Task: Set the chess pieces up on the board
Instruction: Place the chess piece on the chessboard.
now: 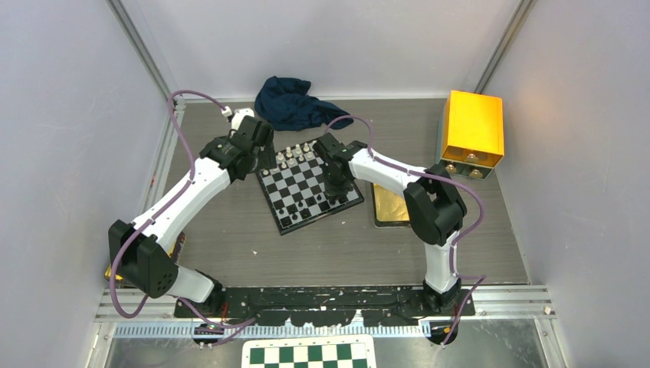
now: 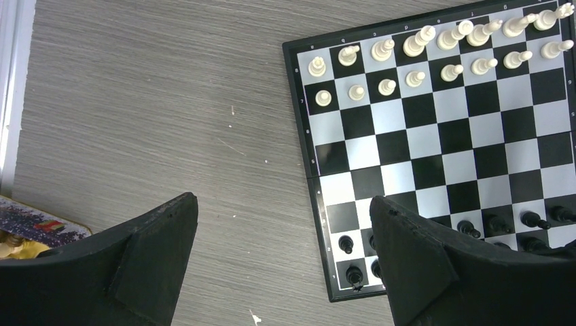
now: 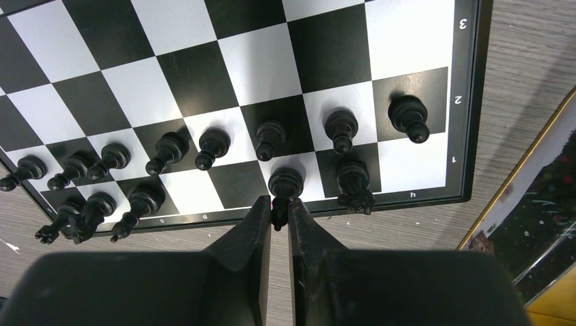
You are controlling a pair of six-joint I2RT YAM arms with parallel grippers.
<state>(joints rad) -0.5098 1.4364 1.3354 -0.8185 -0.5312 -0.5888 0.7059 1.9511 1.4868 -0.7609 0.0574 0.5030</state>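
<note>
- The board (image 1: pixel 310 186) lies at a slant on the grey surface (image 1: pixel 230 245), in the middle of the overhead frame, between the two arms.
- It carries the chess pieces. The white pieces (image 2: pixel 418 44) stand in two rows along the board edge at the top right of the left wrist frame.
- The black pieces (image 3: pixel 210 146) form a row of pawns across the lower half of the right wrist frame. A few more stand in the edge row below them.
- The right gripper (image 3: pixel 279 207) sits at bottom centre of its own frame, at the board's black border. Its fingers are drawn close together and pinch a black piece (image 3: pixel 285 182) standing on a white square of the edge row. A knight-shaped piece (image 3: pixel 353 185) stands just beside it, to the right in the frame.
- The left gripper (image 2: pixel 283 204) is spread wide and grips nothing. It hangs over the surface beside the board's left border. The finger (image 2: pixel 421 265) at the lower right of that frame overlaps the corner with black pieces.
- A yellow box (image 1: pixel 473 126) stands at the upper right of the overhead frame, well apart from the board. Small round gold things show at its lower edge, and what it contains cannot be told.
- A flat gold-edged tray (image 1: pixel 391 207) lies just right of the board, its contents unclear.
- A dark blue cloth (image 1: pixel 295 103) is bunched at top centre.
- A green-and-white checkered board (image 1: pixel 309 354) lies at the bottom edge.
</note>
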